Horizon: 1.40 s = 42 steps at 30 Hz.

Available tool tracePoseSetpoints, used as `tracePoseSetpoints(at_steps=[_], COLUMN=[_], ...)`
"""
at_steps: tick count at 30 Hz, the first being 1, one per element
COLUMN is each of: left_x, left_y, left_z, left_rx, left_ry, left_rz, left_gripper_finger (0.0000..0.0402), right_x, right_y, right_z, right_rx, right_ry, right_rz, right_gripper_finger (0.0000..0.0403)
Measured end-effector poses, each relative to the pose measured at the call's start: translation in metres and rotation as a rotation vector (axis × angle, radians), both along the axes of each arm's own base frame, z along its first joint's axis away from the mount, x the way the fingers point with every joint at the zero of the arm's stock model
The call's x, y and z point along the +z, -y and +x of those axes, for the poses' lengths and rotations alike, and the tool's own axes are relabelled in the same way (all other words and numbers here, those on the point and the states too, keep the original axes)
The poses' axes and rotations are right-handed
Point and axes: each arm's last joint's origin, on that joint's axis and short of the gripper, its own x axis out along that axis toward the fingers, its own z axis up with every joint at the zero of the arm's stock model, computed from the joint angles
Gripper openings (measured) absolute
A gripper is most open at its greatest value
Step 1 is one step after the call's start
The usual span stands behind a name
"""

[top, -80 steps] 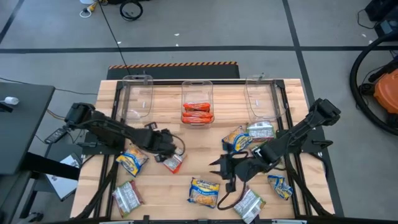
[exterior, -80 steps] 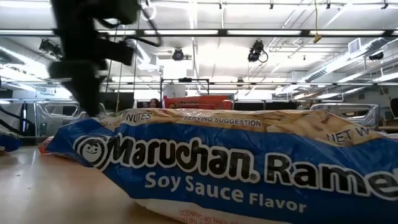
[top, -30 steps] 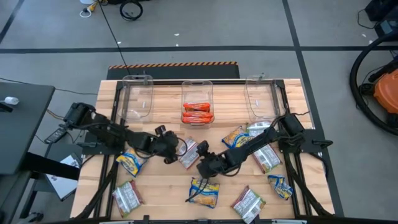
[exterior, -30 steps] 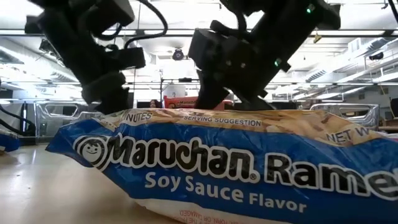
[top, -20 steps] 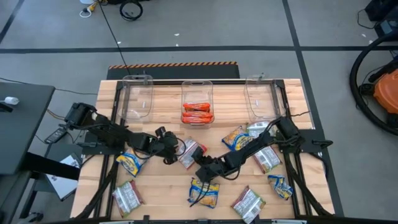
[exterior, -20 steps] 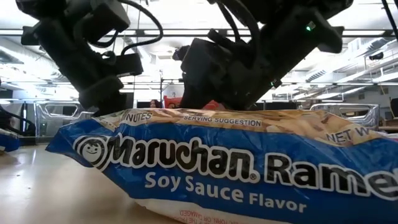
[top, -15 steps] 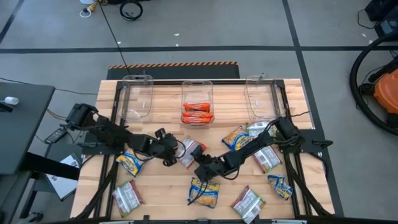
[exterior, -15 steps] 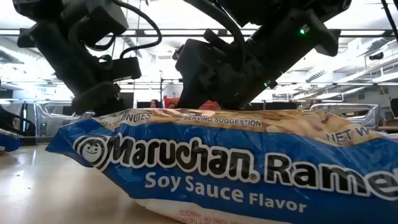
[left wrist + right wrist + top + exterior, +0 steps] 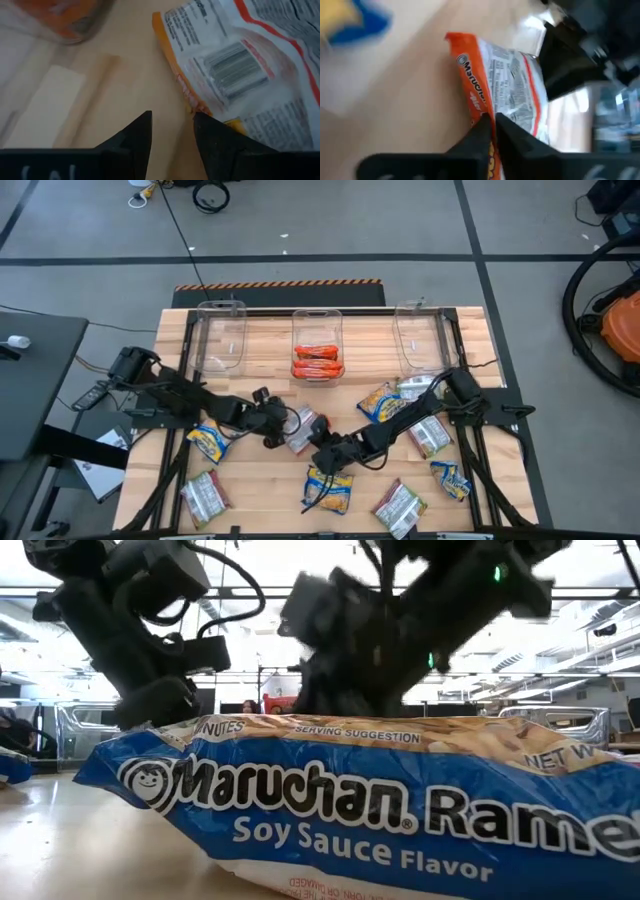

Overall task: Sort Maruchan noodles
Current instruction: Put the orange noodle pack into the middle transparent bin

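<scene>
An orange Maruchan noodle packet (image 9: 303, 430) lies printed back up on the wooden table, between my two grippers. My right gripper (image 9: 493, 122) is shut on its orange edge; in the high view it (image 9: 322, 446) stands at the packet's near-right side. My left gripper (image 9: 172, 130) is open at the packet's left side (image 9: 278, 430), with bare wood between its fingers. The packet's orange edge (image 9: 186, 97) runs up to one fingertip (image 9: 202, 120); whether they touch I cannot tell. A big yellow-and-blue packet (image 9: 380, 810) fills the low view. My right gripper pinches the orange packet's orange end strip (image 9: 479, 107) between its two fingers. The fingers slant down at it from the table's near-right side. The packet lies on the table beyond the fingertips.
Three clear bins stand along the far edge: left (image 9: 222, 335), middle (image 9: 318, 330) holding orange packets (image 9: 318, 363), right (image 9: 420, 340). Yellow-and-blue packets (image 9: 208, 442) (image 9: 328, 490) (image 9: 382, 402) and silvery ones (image 9: 205, 495) (image 9: 400, 505) (image 9: 428, 435) lie scattered on the table.
My right gripper has tipped down at the orange packet; its fingers, spread wide in the earliest high view, now stand together on the packet's edge. The packet has stayed on the table between the two grippers.
</scene>
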Motion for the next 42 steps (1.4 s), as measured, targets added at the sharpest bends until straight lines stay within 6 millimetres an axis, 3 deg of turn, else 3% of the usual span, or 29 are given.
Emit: tracePoseSetpoints(at_steps=[6,12,18,26,30,35,39,42], left_x=[0.028,0.072,0.100,0.109,0.109,0.109,0.110,0.111], left_y=[0.001,0.004,0.007,0.017,0.019,0.019,0.018,0.015], left_z=[-0.002,-0.016,-0.034,-0.045,-0.045,-0.045,-0.043,-0.041], left_rx=[-0.034,-0.055,-0.039,-0.063,-0.072,-0.070,-0.065,-0.047], left_ry=[-0.044,-0.154,-0.139,-0.083,-0.077,-0.073,-0.061,-0.054], left_rz=[0.009,0.063,0.117,0.126,0.123,0.122,0.116,0.112], left_gripper_finger=[0.0153,0.0153,0.0153,0.0153,0.0153,0.0153,0.0153,0.0153], right_x=[0.056,0.130,0.184,0.233,0.233,0.216,0.198,0.182], right_y=[0.013,0.052,0.105,0.190,0.241,0.294,0.322,0.331], right_z=[-0.009,-0.009,-0.008,-0.006,-0.016,-0.035,-0.046,-0.050], right_rx=[-0.162,-0.301,-0.346,-0.369,-0.401,-0.447,-0.429,-0.400], right_ry=[0.080,0.075,0.046,0.145,0.143,0.114,0.124,0.131], right_rz=[0.373,0.691,0.800,0.717,0.665,0.656,0.749,0.815], right_gripper_finger=[0.0006,0.0005,0.0004,0.0003,0.0003,0.0003,0.0003,0.0003])
